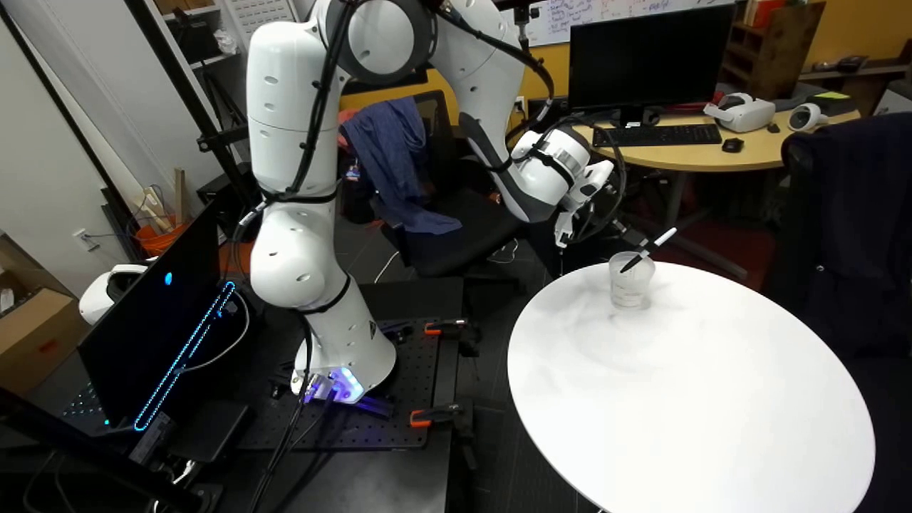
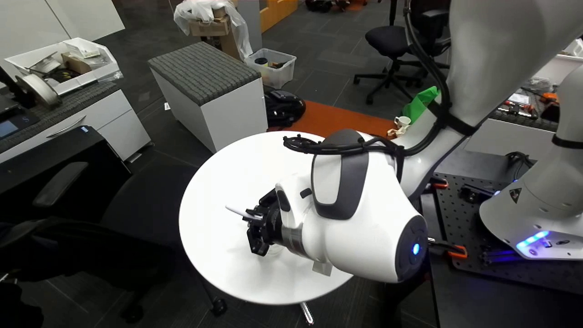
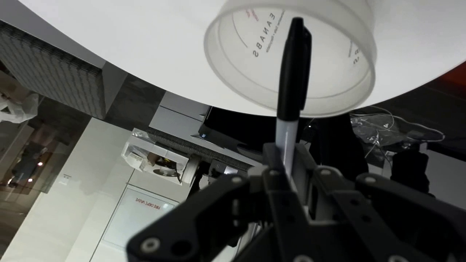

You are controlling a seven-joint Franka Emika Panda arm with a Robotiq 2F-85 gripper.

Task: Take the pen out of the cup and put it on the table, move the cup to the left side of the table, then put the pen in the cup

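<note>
In an exterior view, a cardboard box point(image 1: 43, 335) stands at the left edge, then a white headset point(image 1: 103, 296) behind a dark screen point(image 1: 153, 313), and on the far side of these an orange bucket point(image 1: 152, 244) with strips of wood point(image 1: 179, 196) standing in it. Next comes the white arm point(image 1: 278, 157), its blue-lit base on a perforated plate point(image 1: 342, 434) over a dark surface point(image 1: 377, 484), with two orange-ended clamps point(image 1: 449, 412) at that surface's right edge. Beyond them a blue cloth point(image 1: 392, 149) hangs on a black chair point(image 1: 456, 242). The arm reaches to the right, and its claw point(image 3: 287, 156) is narrow, closed round the white barrel of the pen point(image 3: 293, 91). The pen slants, its white end up and to the right, its black cap down to the left across the mouth of the cup point(image 1: 630, 293); whether the tip of the cap lies below the rim I cannot tell. The cup, clear and bearing printed letters in the wrist view, stands upright on the round white surface point(image 1: 684, 399), near its far edge. On the far side of that, a tan surface point(image 1: 684, 156) carries a dark monitor point(image 1: 648, 64) with a black keyboard point(image 1: 659, 135) in front, and, going right, a black mouse point(image 1: 732, 145) and a second white headset point(image 1: 744, 114). A dark chair point(image 1: 851, 214) stands at the right edge of the scene, beside the round white surface
</note>
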